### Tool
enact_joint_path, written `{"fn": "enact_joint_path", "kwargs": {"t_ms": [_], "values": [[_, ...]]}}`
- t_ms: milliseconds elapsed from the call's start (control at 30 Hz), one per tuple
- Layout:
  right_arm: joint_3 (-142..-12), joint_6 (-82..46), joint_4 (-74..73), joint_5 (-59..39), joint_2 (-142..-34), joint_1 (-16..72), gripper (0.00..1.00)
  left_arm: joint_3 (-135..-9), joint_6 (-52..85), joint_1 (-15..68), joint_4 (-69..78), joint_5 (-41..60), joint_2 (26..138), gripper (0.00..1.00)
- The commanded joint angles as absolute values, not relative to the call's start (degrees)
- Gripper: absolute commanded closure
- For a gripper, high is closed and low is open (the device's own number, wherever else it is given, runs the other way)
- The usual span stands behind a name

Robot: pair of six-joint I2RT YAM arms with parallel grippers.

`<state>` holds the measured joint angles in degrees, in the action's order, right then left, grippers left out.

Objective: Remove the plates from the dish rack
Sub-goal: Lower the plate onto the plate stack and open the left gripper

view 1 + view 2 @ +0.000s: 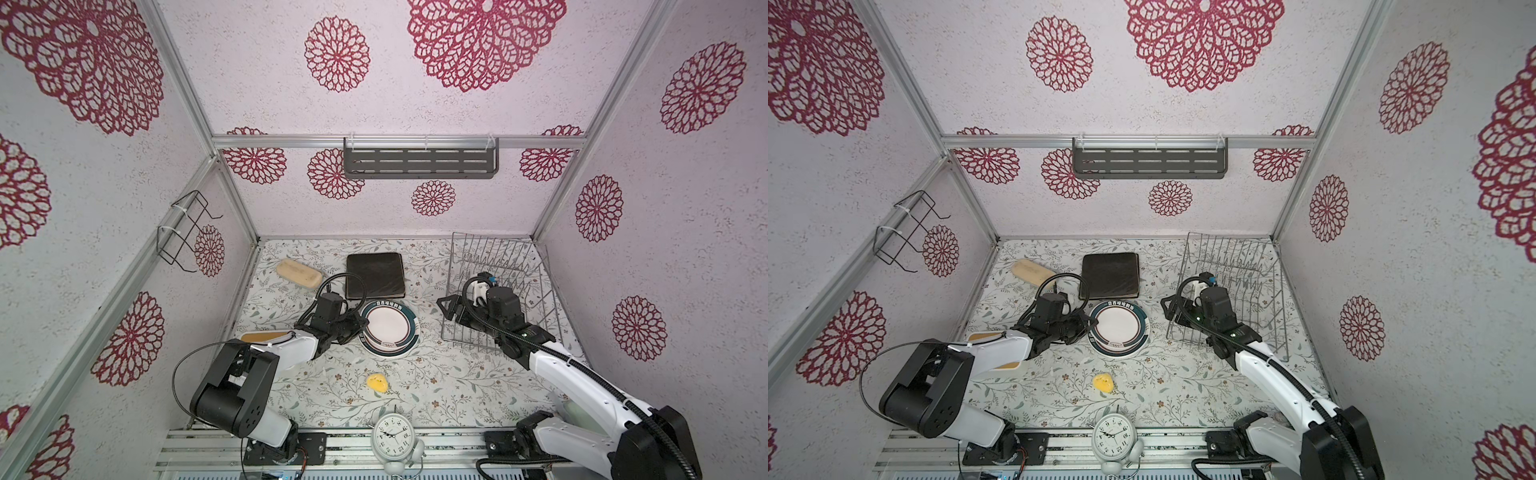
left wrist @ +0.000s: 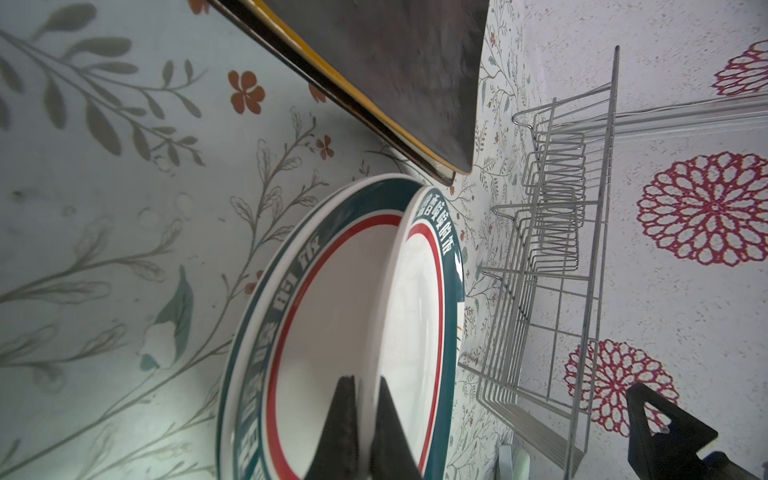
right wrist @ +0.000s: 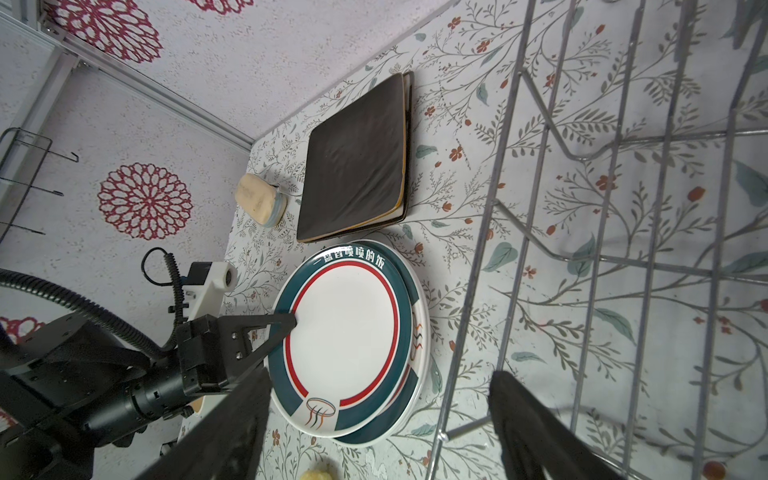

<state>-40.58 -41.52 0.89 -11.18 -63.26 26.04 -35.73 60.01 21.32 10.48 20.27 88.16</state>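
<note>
Rim of upper round plate (image 2: 415, 316) sits clamped inside left pincer (image 2: 365, 380).

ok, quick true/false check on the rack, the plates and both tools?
1. The dish rack holds no plates. True.
2. The round plates lie side by side. False: one lies on top of the other.
3. The left tool is shut on the upper round plate's rim. True.
4. The right tool holds a square plate. False: it is open and empty; both square plates lie stacked on the table.
</note>
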Motion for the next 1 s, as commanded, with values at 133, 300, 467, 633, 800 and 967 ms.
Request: {"fn": "enact_joint_path", "kwargs": {"t_ms": [133,300,467,633,800,967], "values": [[-42.1,-40.0,1.6,-10.2,-62.6,26.2,0.15,-35.5,60.3,20.7,14.6,21.6,89.1,1.0],[-42.2,-40.0,1.7,-10.3,-62.8,26.2,0.14,-35.4,60.4,20.7,14.4,21.9,89.6,0.93],[-42.2,-39.9,1.7,-10.0,-62.8,26.2,0.14,-35.2,60.4,20.7,14.1,21.6,89.6,0.92],[-42.3,-40.0,1.8,-10.3,-62.8,26.2,0.14,-35.4,60.0,20.7,12.7,21.1,89.1,0.86],[-42.3,-40.1,1.8,-10.0,-62.6,26.2,0.14,-35.6,59.6,20.7,11.6,20.1,88.4,0.77],[-42.3,-40.0,1.7,-10.1,-62.8,26.2,0.14,-36.4,58.6,20.7,9.7,19.6,88.2,0.69]]}}
